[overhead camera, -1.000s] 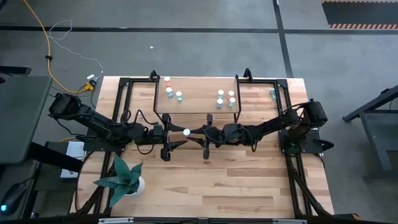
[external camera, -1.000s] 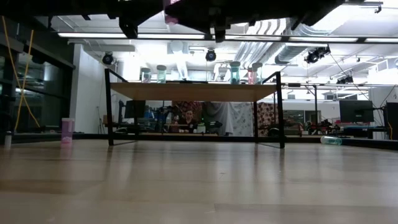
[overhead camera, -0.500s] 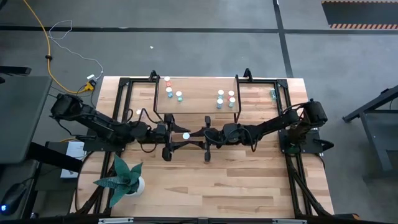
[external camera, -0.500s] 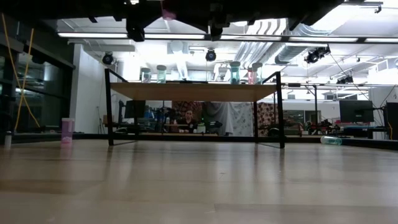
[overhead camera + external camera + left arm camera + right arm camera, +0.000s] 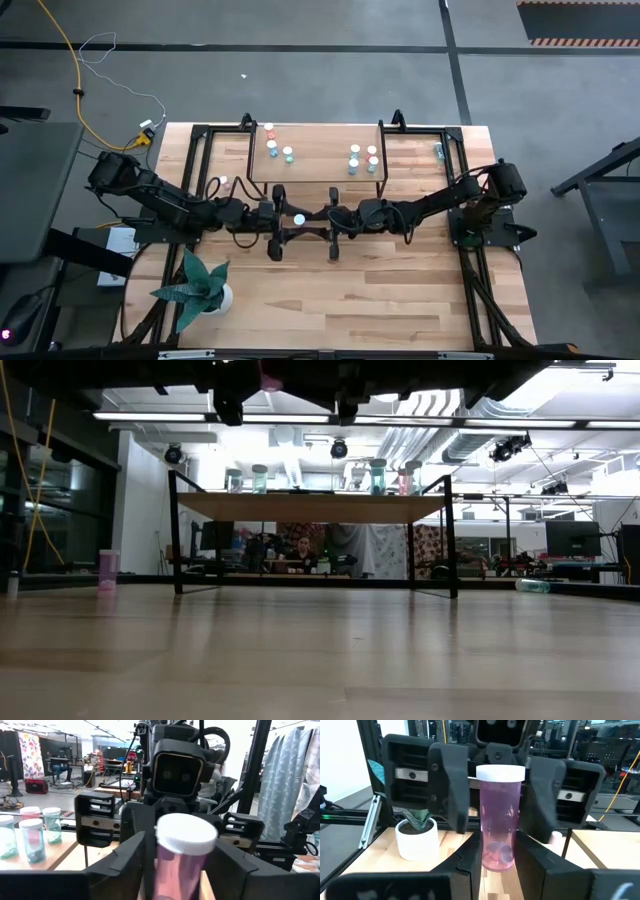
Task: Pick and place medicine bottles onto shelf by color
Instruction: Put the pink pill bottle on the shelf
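Observation:
A pink medicine bottle with a white cap stands upright in the air in front of the shelf. My right gripper is shut on it. It reaches in level from the table's right. My left gripper faces it from the left. It is open, its fingers on either side of the bottle's upper half with a gap showing. Teal, red and pink bottles stand on the shelf. My right gripper pinches the bottle's lower part between its two fingers. The fingers come level from the table's right side. The bottle stands upright in the hold, cap up, lifted clear of the table.
A pink bottle stands on the table left of the shelf, and a teal one lies to the shelf's right. A white pot with a green plant sits near the front left. Black frame rails run along both table sides.
My left gripper has gone toward the table's right, up to the pink bottle, and its fingers now flank the bottle. My right gripper and the bottle have shifted slightly toward the table's front.

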Controlling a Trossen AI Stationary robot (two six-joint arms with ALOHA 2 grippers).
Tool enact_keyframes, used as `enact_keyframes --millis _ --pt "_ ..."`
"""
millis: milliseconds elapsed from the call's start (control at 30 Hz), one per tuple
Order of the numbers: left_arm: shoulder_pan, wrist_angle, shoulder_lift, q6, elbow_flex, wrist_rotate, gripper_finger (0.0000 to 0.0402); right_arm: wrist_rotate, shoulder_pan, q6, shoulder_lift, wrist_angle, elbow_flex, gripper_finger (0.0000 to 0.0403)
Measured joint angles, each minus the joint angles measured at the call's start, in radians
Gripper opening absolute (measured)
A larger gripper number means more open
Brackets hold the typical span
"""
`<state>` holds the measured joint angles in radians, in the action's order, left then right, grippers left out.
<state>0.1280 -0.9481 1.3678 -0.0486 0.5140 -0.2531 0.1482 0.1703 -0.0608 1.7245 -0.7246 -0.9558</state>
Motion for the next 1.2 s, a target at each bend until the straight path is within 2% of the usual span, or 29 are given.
enact_keyframes --millis 267,433,667,933,1067,1200 --pt "0.000 -0.002 0.000 0.003 0.000 0.005 0.0107 0.000 0.000 0.003 0.000 -0.001 0.000 0.0083" --pt "0.000 -0.002 -0.001 0.006 0.000 0.007 0.0083 0.000 0.000 0.009 0.000 -0.003 0.000 0.0083" --pt "-0.001 -0.002 -0.001 0.003 0.000 0.007 0.0079 0.006 0.001 0.014 0.000 -0.004 0.000 0.0092" --pt "-0.003 0.017 -0.003 0.004 0.000 0.004 0.0079 0.039 0.002 0.014 -0.013 0.031 0.000 0.0169" --pt "-0.003 0.098 -0.058 0.020 0.000 -0.041 0.0079 0.068 0.003 0.015 -0.071 0.149 0.000 0.0193" --pt "-0.003 0.226 -0.165 0.048 0.000 -0.116 0.0079 0.145 0.028 0.005 -0.140 0.252 0.005 0.0198"
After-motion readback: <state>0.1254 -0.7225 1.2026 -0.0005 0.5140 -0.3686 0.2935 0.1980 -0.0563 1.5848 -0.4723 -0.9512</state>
